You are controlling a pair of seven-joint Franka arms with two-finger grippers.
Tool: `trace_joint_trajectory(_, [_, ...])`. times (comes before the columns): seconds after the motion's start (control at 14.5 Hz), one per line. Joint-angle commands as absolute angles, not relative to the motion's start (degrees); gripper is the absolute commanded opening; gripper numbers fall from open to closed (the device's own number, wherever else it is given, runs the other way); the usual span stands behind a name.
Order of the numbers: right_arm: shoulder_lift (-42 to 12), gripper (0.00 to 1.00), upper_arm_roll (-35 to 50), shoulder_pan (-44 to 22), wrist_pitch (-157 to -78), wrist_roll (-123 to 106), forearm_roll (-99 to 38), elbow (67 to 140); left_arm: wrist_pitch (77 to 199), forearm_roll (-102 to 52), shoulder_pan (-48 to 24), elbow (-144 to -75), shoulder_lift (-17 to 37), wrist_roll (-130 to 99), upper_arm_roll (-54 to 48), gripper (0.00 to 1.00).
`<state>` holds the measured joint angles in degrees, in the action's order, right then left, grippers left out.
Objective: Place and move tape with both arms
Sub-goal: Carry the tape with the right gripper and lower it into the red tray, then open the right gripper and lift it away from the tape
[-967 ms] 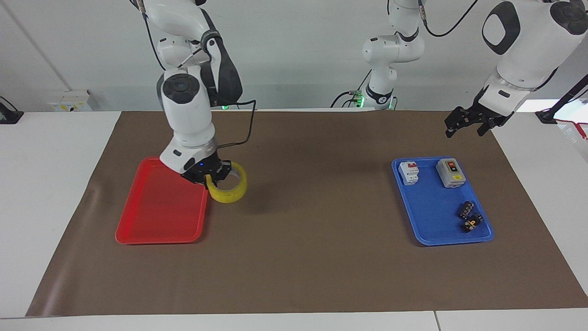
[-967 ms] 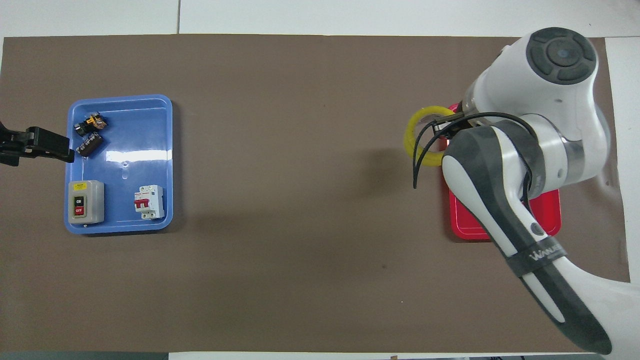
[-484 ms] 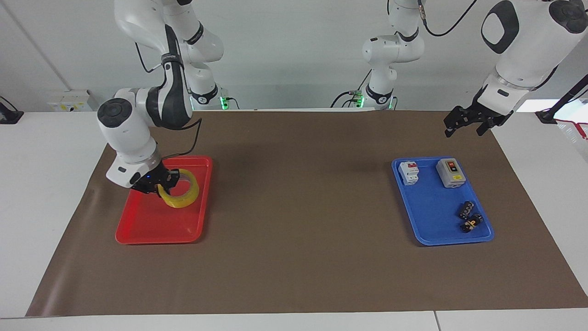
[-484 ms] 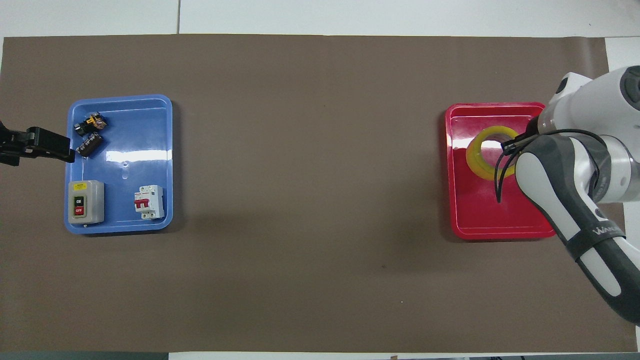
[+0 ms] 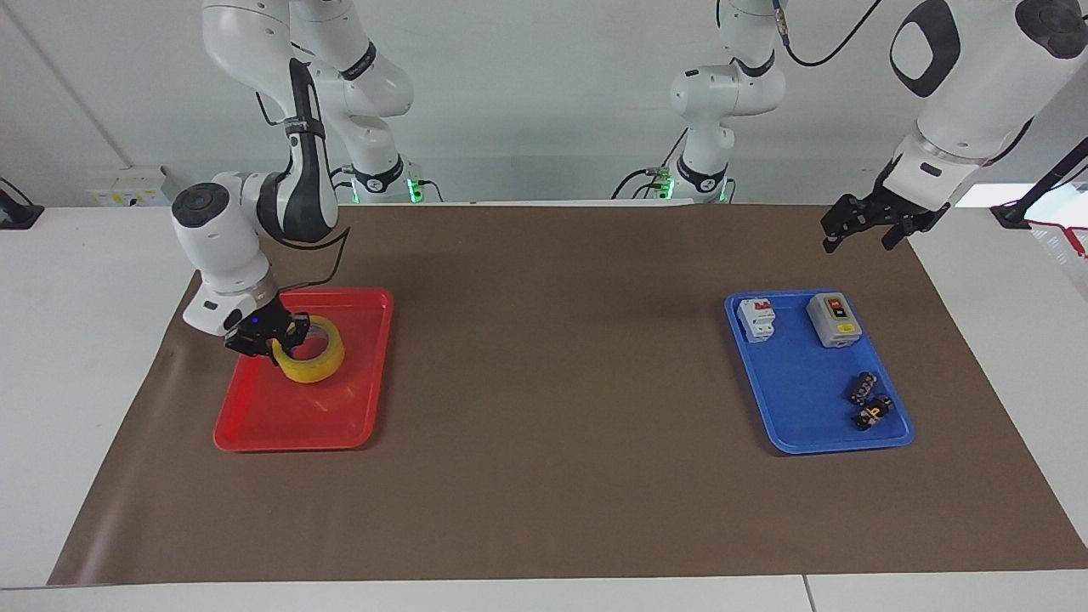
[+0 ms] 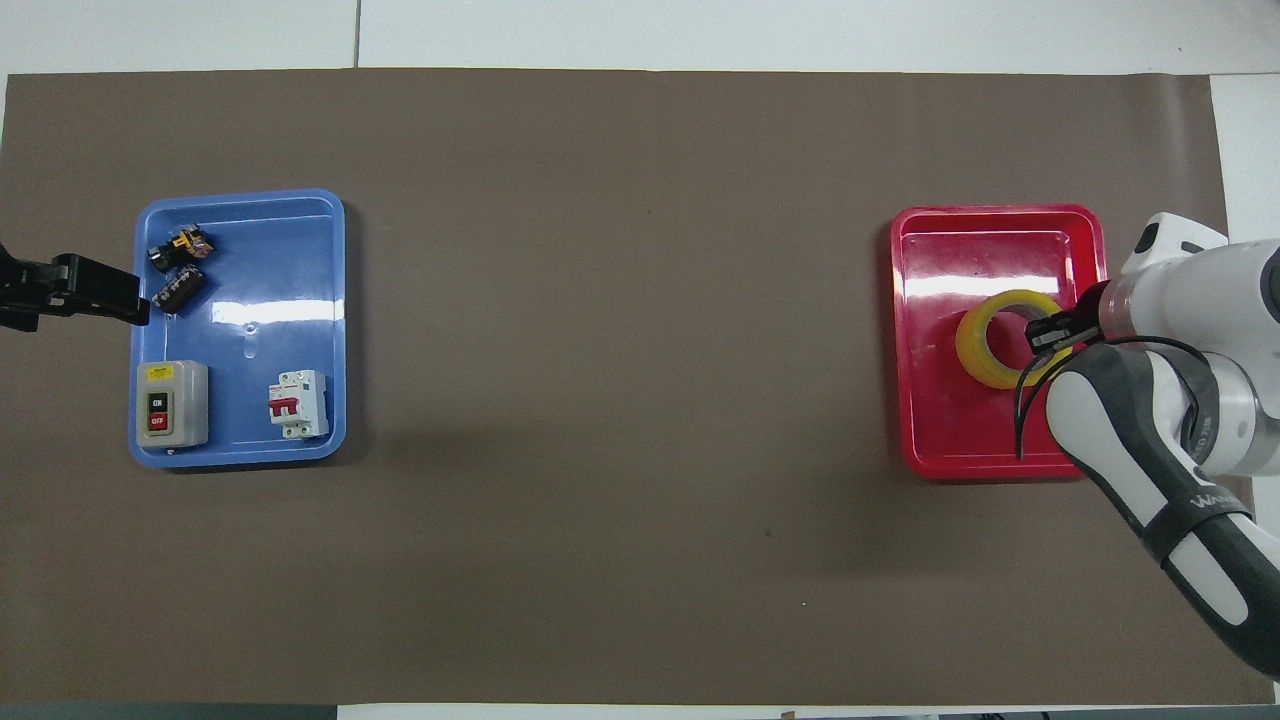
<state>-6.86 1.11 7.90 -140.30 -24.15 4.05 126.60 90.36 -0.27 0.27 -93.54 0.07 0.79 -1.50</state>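
Bench (image 5: 544,510) carries a red tray (image 5: 280,425) and a blue tray (image 5: 799,399). The tape (image 5: 316,361) hangs low over the red tray, the right hand (image 5: 270,338) clamped on its wall. The left hand (image 5: 860,228) waits, fingers apart, near the blue tray.

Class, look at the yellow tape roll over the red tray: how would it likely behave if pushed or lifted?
The tape roll is a closed ring around a pale core, so probably stiff and light. It hangs over the red tray; once it lies flat, a push would likely slide it, not roll it. The right tool is shut on one wall, so it may swing when lifted.
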Motion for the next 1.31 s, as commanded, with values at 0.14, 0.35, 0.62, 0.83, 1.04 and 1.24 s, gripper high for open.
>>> trace_joint_trajectory(0.14, [-6.42, 0.0, 1.85, 9.14, -143.43, -22.86, 4.22, 128.67, 90.61, -1.67, 0.0, -95.1, -1.49, 0.79, -1.41, 1.0])
trace_joint_trajectory(0.35, [-6.33, 0.0, 1.85, 9.23, -144.14, -22.06, 4.22, 129.72, 90.62, -1.67, 0.0, -95.01, -1.49, 0.79, -1.49, 1.0])
trace_joint_trajectory(0.62, [-6.15, 0.16, 1.76, 9.23, -146.42, -22.23, 4.22, 130.96, 90.53, -1.67, -0.09, -95.01, -1.49, 0.88, -1.67, 1.0])
trace_joint_trajectory(0.83, [-6.33, 1.0, 1.76, 9.32, -146.43, -21.53, 4.13, 130.17, 90.53, -1.67, -0.09, -95.01, -1.49, 0.97, -1.67, 1.0])
trace_joint_trajectory(1.04, [-6.94, 1.0, 1.84, 8.88, -142.5, -21.8, 4.22, 124.74, 90.53, -1.67, 0.0, -95.01, -1.49, 1.05, -1.67, 1.0])
trace_joint_trajectory(1.24, [-5.54, 1.0, 2.11, 7.65, -130.47, -19.35, 4.13, 115.7, 90.35, -1.67, 0.0, -95.01, -1.49, 1.06, -1.67, 1.0])
